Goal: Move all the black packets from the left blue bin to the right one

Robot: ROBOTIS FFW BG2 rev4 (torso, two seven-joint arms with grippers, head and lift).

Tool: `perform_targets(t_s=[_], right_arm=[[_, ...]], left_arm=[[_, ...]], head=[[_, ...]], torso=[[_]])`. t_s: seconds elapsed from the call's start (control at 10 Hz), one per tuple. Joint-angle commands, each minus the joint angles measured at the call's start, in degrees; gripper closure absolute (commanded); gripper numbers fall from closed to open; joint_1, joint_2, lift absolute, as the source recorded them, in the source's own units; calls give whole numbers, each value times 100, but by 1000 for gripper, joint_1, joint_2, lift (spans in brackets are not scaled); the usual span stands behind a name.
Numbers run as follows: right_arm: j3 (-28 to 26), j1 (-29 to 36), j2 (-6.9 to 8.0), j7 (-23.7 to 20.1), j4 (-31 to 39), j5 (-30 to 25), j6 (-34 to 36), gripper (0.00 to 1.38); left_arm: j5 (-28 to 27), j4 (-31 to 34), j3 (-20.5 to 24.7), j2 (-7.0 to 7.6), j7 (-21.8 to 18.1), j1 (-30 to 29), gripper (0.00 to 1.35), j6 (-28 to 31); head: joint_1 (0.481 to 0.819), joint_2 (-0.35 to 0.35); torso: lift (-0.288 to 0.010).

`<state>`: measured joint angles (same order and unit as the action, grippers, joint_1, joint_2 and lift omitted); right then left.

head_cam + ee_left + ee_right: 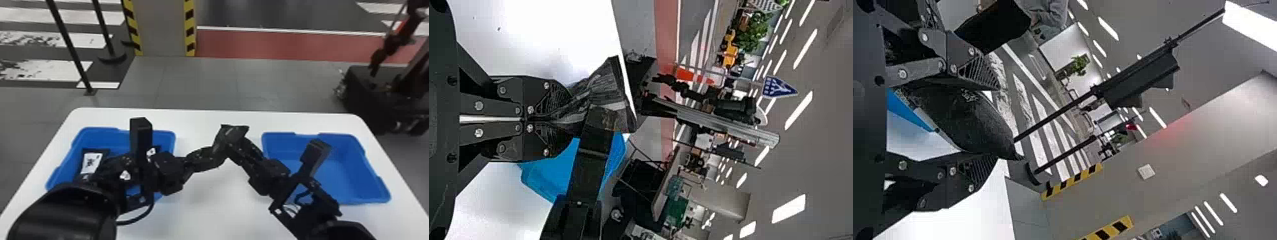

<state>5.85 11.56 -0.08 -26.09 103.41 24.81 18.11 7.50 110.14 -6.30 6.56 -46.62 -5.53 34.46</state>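
Handover, I'm judging: my left gripper point(566, 119) is pinching a packet point(605, 90); my right gripper point(996, 123) is gaping around it, needing closing next.

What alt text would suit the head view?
A robot's left arm holds a black packet above a white table, its right arm's end close by. Two blue bins flank them; more black packets lie in the left bin.
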Motion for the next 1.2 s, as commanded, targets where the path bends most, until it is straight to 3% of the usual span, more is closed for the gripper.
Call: perform_targets(t_s=[0.0, 0.3, 0.4, 0.5, 0.6, 0.7, 1.1], right_arm=[[-5, 10, 13, 25, 114, -152, 17, 1276], [-5, 53, 13, -19, 100, -143, -208, 1276], [-5, 53, 13, -19, 44, -64, -292, 1276], [-58, 39, 13, -10, -54, 94, -419, 1276], [-233, 10, 13, -10, -97, 85, -461, 1276], [-479, 10, 13, 25, -97, 33, -503, 1276], [-1604, -200, -18, 421, -687, -292, -616, 1276]], left_arm=[[15, -10, 6, 3, -5, 5, 1205, 13], [32, -38, 50, -32, -5, -23, 1173, 83], [32, -38, 165, -94, 47, -121, 980, 55], [-3, -38, 340, -182, 118, -276, 547, 27], [-64, -38, 455, -217, 126, -375, 275, -15], [-38, -38, 481, -173, 126, -473, 142, -156], [226, 454, 1131, -94, 135, -1064, 122, -437]], head=[[695, -16], [695, -19], [695, -20], [695, -17], [695, -13], [695, -8], [695, -101]], torso=[[-110], [-110], [-110], [-110], [-110], [-110], [-110]])
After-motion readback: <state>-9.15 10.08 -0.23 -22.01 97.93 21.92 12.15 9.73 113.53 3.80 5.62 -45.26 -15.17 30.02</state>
